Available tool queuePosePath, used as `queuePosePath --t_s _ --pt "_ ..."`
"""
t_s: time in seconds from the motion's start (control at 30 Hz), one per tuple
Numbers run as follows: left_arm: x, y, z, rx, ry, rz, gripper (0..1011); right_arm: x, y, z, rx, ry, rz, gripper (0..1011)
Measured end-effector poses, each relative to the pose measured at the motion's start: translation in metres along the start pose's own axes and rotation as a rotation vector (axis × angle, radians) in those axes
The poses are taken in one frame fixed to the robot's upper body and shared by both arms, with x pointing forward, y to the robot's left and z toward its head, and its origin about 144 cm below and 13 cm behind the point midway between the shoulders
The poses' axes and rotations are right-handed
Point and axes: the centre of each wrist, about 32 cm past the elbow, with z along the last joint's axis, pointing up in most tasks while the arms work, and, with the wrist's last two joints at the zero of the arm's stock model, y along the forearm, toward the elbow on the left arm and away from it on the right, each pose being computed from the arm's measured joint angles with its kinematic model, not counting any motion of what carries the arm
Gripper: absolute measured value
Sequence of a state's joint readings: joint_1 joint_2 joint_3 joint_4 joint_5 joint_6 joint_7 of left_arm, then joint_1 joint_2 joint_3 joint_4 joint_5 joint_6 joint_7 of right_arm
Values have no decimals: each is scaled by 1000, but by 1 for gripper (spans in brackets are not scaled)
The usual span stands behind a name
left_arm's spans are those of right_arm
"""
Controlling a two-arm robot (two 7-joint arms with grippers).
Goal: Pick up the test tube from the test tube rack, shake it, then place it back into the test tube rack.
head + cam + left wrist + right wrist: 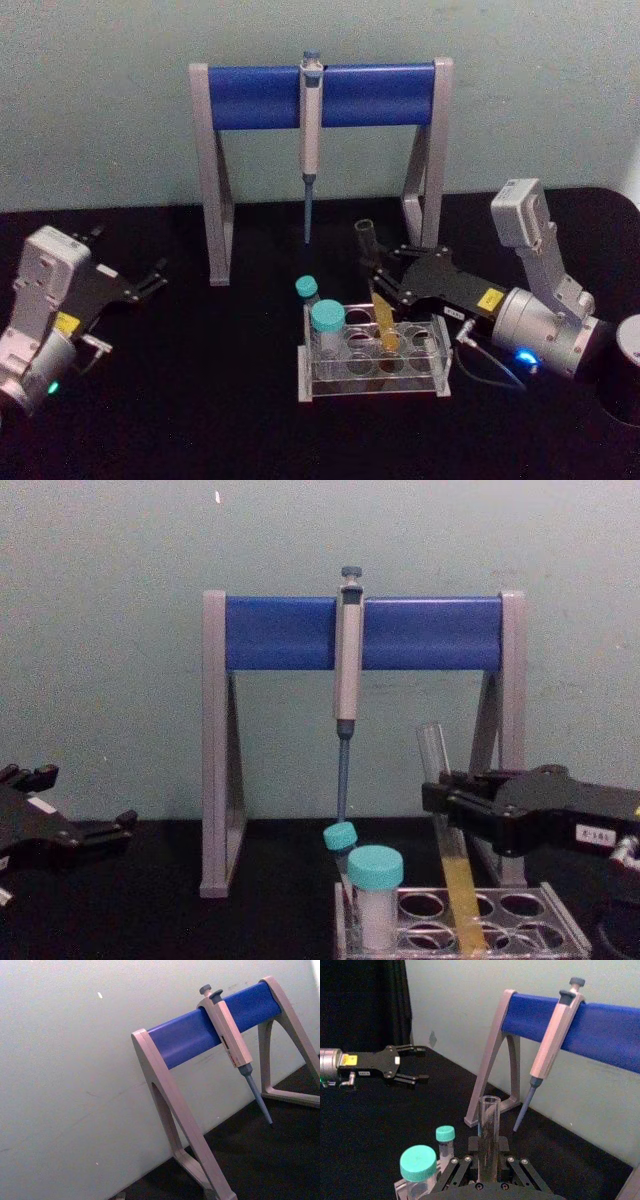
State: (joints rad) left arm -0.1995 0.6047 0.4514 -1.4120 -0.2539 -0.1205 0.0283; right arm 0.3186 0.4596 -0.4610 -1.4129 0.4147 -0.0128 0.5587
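The test tube (pixel 458 875) is a slim clear glass tube with an open mouth and yellow-orange liquid in its lower part. It leans, mouth toward the upper left, with its round bottom set in a hole of the test tube rack (pixel 372 388) at the lower right of the chest view. The right gripper (pixel 447 802) carries a white tag (pixel 597 832) and a yellow label (pixel 490 298), the writing on both too small to read. Its jaws are closed narrowly on the tube's middle, above the liquid. At the left edge, the left gripper (pixel 422 1065) has its jaws spread wide, holding nothing.
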Motion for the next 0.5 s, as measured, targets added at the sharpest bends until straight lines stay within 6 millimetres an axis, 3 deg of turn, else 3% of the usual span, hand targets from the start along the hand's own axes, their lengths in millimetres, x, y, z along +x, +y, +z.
queuePosePath --t_s 0.5 --pt "0 0 0 0 0 0 1001 -1 -11 8 121 -25 -23 229"
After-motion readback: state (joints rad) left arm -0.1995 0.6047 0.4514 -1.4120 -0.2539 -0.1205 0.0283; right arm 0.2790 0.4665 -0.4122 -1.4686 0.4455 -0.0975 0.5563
